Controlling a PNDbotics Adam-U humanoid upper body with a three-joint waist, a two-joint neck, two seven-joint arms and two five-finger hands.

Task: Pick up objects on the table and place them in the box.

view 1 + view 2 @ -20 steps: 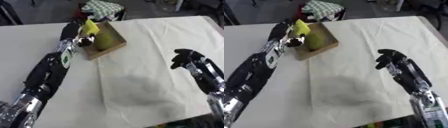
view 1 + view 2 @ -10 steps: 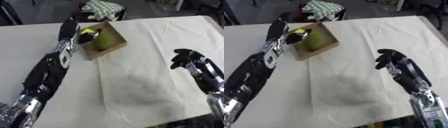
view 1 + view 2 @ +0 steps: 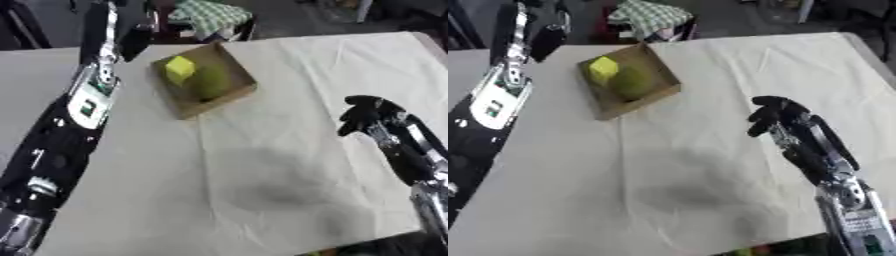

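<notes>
**Q:** Fingers of each hand: how are they set, and on what?

**A:** On the right hand (image 3: 779,116) the fingers (image 3: 756,128) are curled downward and inward and enclose nothing; the hand hangs over the bare cloth at the right of the table (image 3: 289,165), well apart from the box (image 3: 229,98). The left hand (image 3: 136,40) is raised at the upper left, beyond the box's far left corner. It appears as a dark shape that holds nothing visible, but whether its fingers are straight or curled cannot be told.

**Q:** Where do the task's things lie?

**A:** A yellow block (image 3: 179,69) and a green rounded object (image 3: 210,82) sit inside the open brown box, the block at the far left, the green object just beside it toward the near right. The box rests askew on the white cloth.

**Q:** What differs between the eyes?

**A:** The right eye view shows the right forearm (image 3: 846,200) down to the lower edge; the left eye view crops it at the right border but shows more of the left arm (image 3: 61,145).
</notes>
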